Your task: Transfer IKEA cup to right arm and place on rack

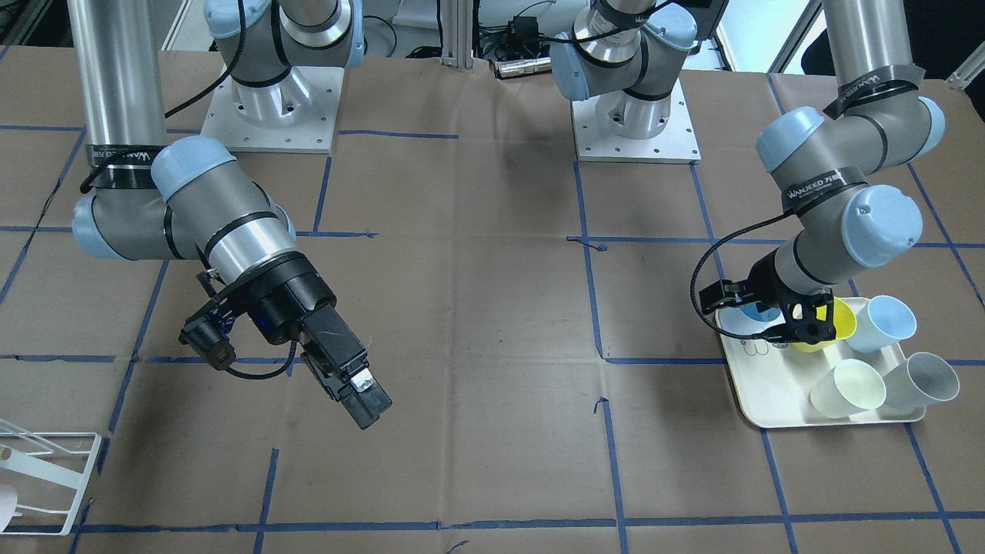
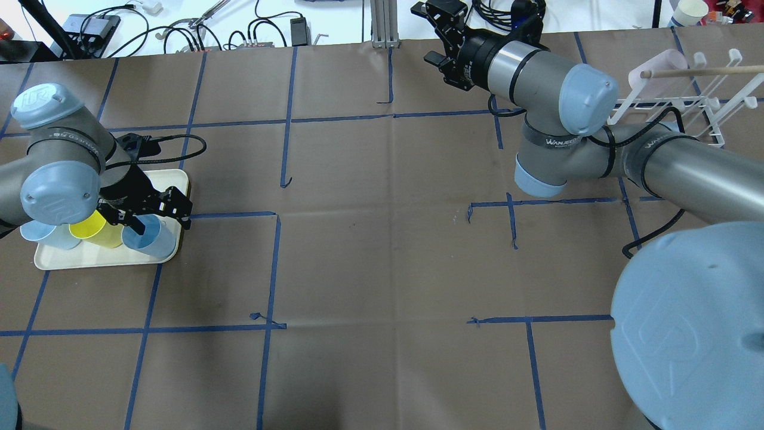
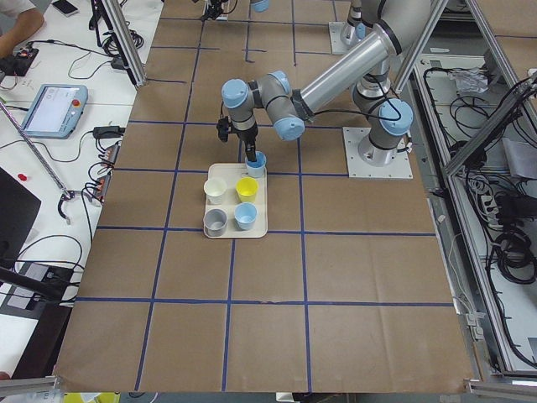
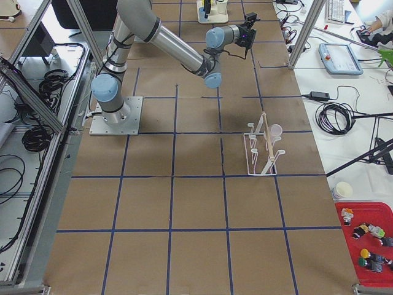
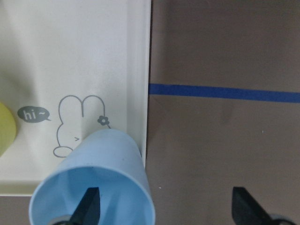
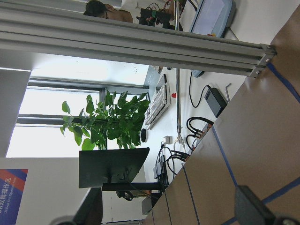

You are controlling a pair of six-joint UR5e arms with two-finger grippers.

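Brown-papered bench (image 2: 382,251); left pincer (image 5: 166,205) spread wide astride the wall of the blue cup (image 5: 110,161), nothing clamped yet. Cup stands in tray (image 5: 93,51) at bench's left edge. Further, right pincer (image 2: 439,36) gapes empty, held high, presumably for handover. Lastly, rack (image 2: 674,104): far-right corner.

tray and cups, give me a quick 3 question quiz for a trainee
1. How many cups are on the tray?
2. True or false: the right gripper holds a cup.
3. The left gripper has one finger inside which cup? A yellow, B blue, C grey.
Key: 1 five; 2 false, it is open and holds nothing; 3 B, the blue cup.
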